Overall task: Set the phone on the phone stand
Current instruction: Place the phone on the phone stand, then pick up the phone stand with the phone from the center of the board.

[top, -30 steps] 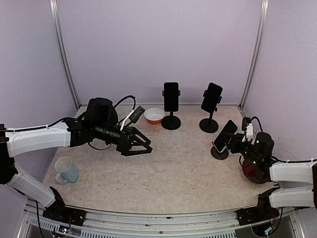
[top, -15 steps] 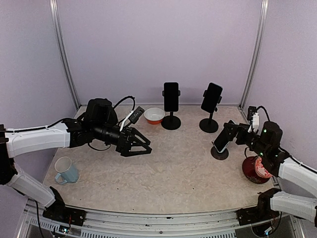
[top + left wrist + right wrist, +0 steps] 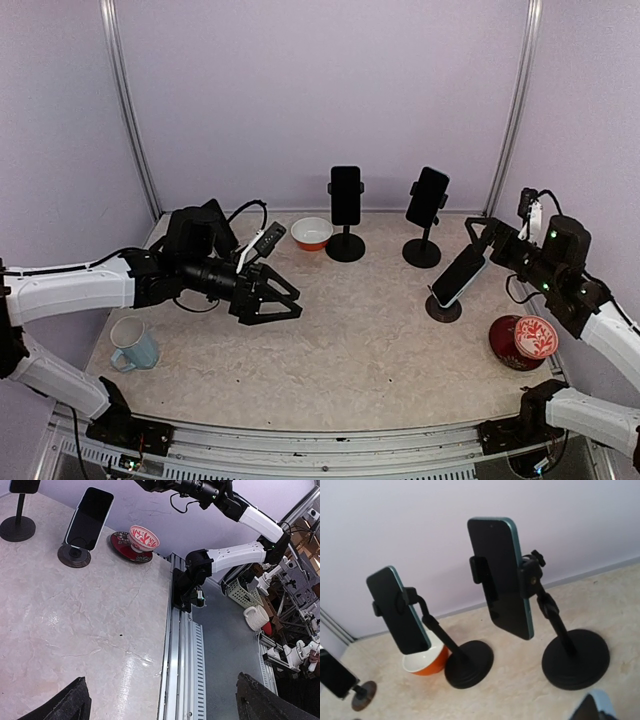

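Phone (image 3: 460,275) sits tilted back on the low phone stand (image 3: 443,309) near the right edge of the bench, with its lower edge down in the cradle as far as the left wrist view shows. Right gripper (image 3: 485,238) hangs just above and behind the phone's top edge and holds nothing. Its jaws read as parted in the top view, though it is small there and no fingers show in its own wrist view, so I hold that loosely. Left gripper (image 3: 268,296) hovers wide and empty over the left half of the bench, well apart from the stand. I judge the placement done and the step in hand to be the retreat. To do it well, I should lift straight up first, then draw back toward the right edge, never across the phone's top. A leaning phone on a small base would likely tip at a light brush. Mind the red bowl (image 3: 533,337) on its plate (image 3: 122,547) at the near right corner, beneath the arm. Leave the left arm parked, since its camera gives me the best check of the seat.
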{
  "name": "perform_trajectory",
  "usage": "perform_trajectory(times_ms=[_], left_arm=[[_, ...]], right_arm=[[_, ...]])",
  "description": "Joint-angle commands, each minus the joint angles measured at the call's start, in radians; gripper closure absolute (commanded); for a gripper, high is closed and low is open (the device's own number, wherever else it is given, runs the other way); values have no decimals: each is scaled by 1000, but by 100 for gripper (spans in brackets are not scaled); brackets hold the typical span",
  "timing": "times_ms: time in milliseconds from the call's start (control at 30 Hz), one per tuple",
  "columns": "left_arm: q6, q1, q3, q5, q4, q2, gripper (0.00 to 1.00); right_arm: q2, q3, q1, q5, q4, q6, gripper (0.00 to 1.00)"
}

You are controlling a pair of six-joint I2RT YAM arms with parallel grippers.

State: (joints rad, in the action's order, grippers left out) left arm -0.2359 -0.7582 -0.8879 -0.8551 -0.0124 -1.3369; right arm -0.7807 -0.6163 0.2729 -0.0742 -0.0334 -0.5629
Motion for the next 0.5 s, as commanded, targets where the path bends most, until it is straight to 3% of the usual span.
perform_trajectory(times_ms=[0, 167, 467], left_arm=[[-20, -15, 57, 13, -66, 55, 1], [-35, -22, 112, 26, -108, 90, 1], [-65, -38, 227, 62, -212, 130, 1]], right_arm=[[64, 22, -3, 8, 42, -75, 0], [-6, -57, -4, 30, 237, -122, 0], [54, 91, -1, 27, 214, -280, 0]])
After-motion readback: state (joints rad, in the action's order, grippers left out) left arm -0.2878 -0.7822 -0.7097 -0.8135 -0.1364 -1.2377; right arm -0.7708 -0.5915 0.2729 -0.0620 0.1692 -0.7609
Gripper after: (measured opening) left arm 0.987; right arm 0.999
